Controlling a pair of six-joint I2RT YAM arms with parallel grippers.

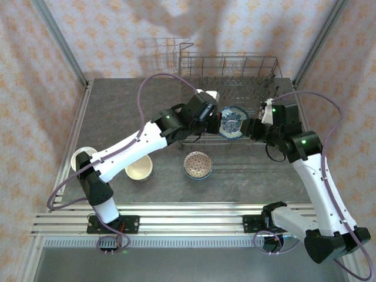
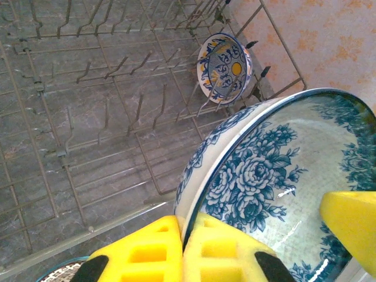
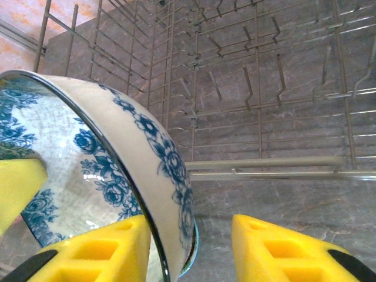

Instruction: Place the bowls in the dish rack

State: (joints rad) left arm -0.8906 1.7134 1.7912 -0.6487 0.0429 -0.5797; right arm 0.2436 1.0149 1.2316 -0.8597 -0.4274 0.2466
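A blue-and-white floral bowl (image 1: 232, 122) (image 2: 282, 176) (image 3: 117, 153) hangs tilted on edge over the front of the dish rack (image 1: 235, 64) (image 2: 59, 154) (image 3: 264, 164). My left gripper (image 1: 216, 120) (image 2: 183, 226) is shut on its rim. My right gripper (image 1: 249, 128) (image 3: 191, 226) straddles the opposite rim, one finger inside against the bowl, the other outside with a clear gap, so it is open. A blue-white bowl with an orange centre (image 2: 224, 67) stands between tines in the rack's far corner.
On the table in front of the rack sit a brown patterned bowl (image 1: 198, 165), a cream bowl (image 1: 139, 170) and a white bowl (image 1: 82, 158) partly under my left arm. Upright tines fill the rack floor.
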